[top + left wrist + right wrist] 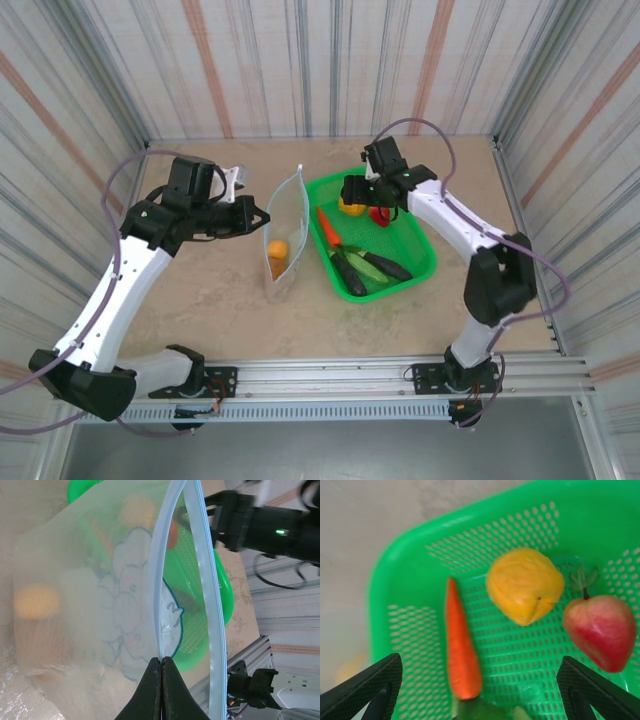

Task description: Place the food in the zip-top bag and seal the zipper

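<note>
The left hand (255,215) is clenched on the zipper (161,605), its fingertips (152,690) pressed together on the pale-blue strip midway along the left lip of the mouth of the zip-top bag (285,225). The bag stands on edge just left of the green basket (425,262). Its two lips are parted, and an orange fruit (278,250) and a brown food item lie inside.

The other food is in the basket. A carrot (460,640) runs along the left wall. A yellow fruit (525,585) and a red fruit (600,630) sit side by side at the far end. A cucumber (366,262) and dark long pieces (346,272) are crowded at the near end.

The surface (200,300) is bare on the near side of the basket and left of the bag. Right of the basket a broad bare stretch runs to the striped walls (560,100).

The right hand (480,685) hangs over the basket's far end, above the carrot and yellow fruit. It is spread wide, grasping nothing and touching no food.
</note>
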Action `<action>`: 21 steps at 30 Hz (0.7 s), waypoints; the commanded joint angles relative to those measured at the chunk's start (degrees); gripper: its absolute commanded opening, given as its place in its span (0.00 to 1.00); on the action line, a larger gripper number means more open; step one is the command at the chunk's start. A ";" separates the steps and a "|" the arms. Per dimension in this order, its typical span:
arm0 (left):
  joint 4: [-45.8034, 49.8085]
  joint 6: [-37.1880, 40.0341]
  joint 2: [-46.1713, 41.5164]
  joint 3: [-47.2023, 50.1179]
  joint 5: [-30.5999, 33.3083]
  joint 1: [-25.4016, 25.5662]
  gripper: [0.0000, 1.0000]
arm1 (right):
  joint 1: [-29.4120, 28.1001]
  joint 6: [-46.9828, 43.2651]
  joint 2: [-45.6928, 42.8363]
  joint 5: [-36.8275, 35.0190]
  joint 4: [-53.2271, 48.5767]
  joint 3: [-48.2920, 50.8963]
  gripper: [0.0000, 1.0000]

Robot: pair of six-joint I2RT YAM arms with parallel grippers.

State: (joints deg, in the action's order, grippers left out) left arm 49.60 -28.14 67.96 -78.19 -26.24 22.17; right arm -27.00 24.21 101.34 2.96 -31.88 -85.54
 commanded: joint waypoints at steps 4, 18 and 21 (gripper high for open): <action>-1.90 1.60 0.11 0.46 -3.84 -0.55 0.00 | 0.07 -5.48 10.61 -6.53 -4.24 -9.52 0.94; -3.03 1.82 1.46 2.09 -6.27 -0.73 0.00 | 1.42 -14.21 23.57 -0.02 -2.94 -17.60 0.97; -3.08 2.12 1.88 1.75 -6.47 -0.73 0.00 | 1.95 -14.18 23.67 3.79 -3.01 -17.19 0.96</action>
State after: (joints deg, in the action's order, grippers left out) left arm 47.18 -27.64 69.49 -76.69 -31.00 22.06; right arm -25.82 12.29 124.25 2.26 -34.04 -101.65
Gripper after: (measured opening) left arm 0.049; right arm 0.965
